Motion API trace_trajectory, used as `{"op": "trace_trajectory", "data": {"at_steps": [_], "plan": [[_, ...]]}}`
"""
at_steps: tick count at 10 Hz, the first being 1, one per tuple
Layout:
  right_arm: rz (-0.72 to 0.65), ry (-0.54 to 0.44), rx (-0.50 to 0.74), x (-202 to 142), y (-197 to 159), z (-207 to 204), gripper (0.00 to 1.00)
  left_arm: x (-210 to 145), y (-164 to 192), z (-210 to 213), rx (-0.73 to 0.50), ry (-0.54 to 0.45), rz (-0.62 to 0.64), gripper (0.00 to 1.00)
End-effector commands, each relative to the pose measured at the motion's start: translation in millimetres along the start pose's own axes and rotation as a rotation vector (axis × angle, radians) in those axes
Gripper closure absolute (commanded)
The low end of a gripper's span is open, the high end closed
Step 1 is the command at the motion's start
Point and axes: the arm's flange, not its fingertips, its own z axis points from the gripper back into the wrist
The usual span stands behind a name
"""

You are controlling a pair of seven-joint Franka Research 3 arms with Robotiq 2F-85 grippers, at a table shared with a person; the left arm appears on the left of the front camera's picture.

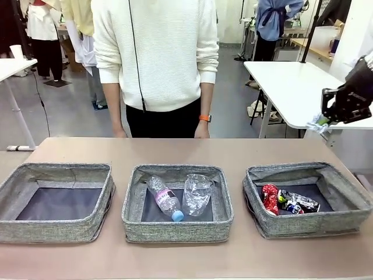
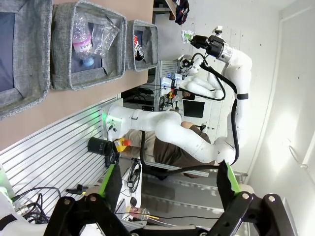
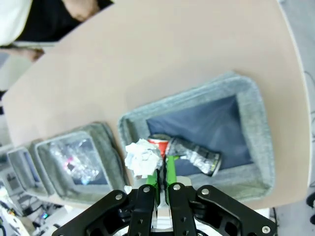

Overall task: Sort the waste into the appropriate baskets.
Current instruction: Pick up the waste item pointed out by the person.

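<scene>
High above the table's right edge, my right gripper [image 1: 326,118] is shut on the crumpled white paper ball [image 1: 319,123]; the right wrist view shows the paper ball [image 3: 142,157] pinched between the green pads [image 3: 171,169], over the right basket [image 3: 256,123]. In that basket [image 1: 349,201] lie the crushed red can [image 1: 270,198] and the dark printed can [image 1: 298,202]. The middle basket [image 1: 133,204] contains the blue-capped bottle [image 1: 165,198] and the clear plastic cup [image 1: 197,193]. Nothing lies in the left basket [image 1: 17,192]. My left gripper [image 2: 167,169] is open, off the table and far from the baskets.
A person in a white sweater [image 1: 157,52] stands at the table's far edge, hands hanging by the rim. Bare tabletop [image 1: 186,149] runs between the baskets and the person. A white table [image 1: 285,81] stands behind on the right.
</scene>
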Motion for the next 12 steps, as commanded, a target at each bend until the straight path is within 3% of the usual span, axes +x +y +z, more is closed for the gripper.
{"op": "trace_trajectory", "data": {"at_steps": [1, 2, 4, 6, 8, 9, 12], "plan": [[0.016, 0.061, 0.075, -1.4, 69.0, -4.7, 0.93, -2.1, -4.2, 0.0, -0.013, 0.003, -0.003, 0.0], [0.098, 0.136, 0.152, -5.8, 134.9, 12.6, 0.93, -2.1, -4.2, 0.0, -0.013, 0.003, -0.003, 0.0], [0.226, 0.176, 0.017, -45.6, 274.1, 40.9, 0.93, -2.1, -4.2, 0.0, -0.013, 0.003, -0.003, 0.0], [0.304, 0.186, -0.055, -98.8, 342.5, 39.7, 0.93, -2.1, -4.2, 0.0, -0.013, 0.003, -0.003, 0.0], [0.404, 0.148, -0.05, -131.6, 362.7, 37.3, 0.93, -2.1, -4.2, 0.0, -0.013, 0.003, -0.003, 0.0], [0.335, 0.195, 0.006, -130.8, 350.5, 41.9, 0.93, -2.1, -4.2, 0.0, -0.013, 0.003, -0.003, 0.0], [0.373, 0.187, -0.017, -136.4, 363.7, 38.5, 0.93, -2.1, -4.2, 0.0, -0.013, 0.003, -0.003, 0.0]]}}
